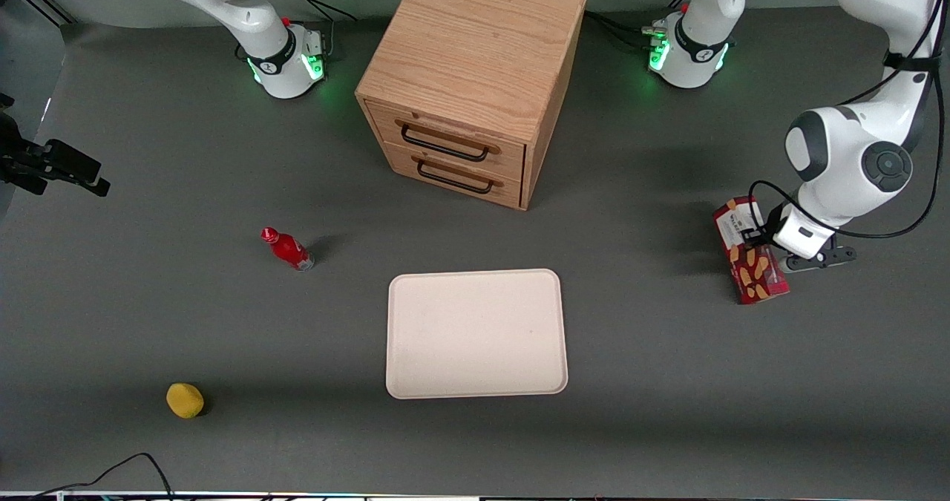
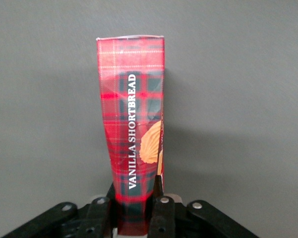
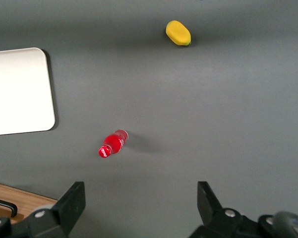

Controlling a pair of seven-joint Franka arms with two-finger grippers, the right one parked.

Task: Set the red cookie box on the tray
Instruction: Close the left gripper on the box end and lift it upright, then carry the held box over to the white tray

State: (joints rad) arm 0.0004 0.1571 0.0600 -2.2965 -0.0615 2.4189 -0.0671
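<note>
The red cookie box (image 1: 749, 252) is held up above the grey bench (image 1: 148, 315), toward the working arm's end, well apart from the tray (image 1: 476, 333). The hand (image 2: 135, 208) clamps it.

The end effector (image 1: 758, 243) sits at the working arm's end of the counter (image 1: 653, 352), its fingers (image 2: 159, 208) seemingly pressed on the red cookie box (image 1: 748, 251). Between it and the tray (image 1: 476, 333) lies bare counter. The wooden drawer cabinet (image 1: 475, 78) stands farther from the front camera; the red bottle (image 1: 287, 249) and yellow fruit (image 1: 185, 400) lie toward the parked arm's end.
</note>
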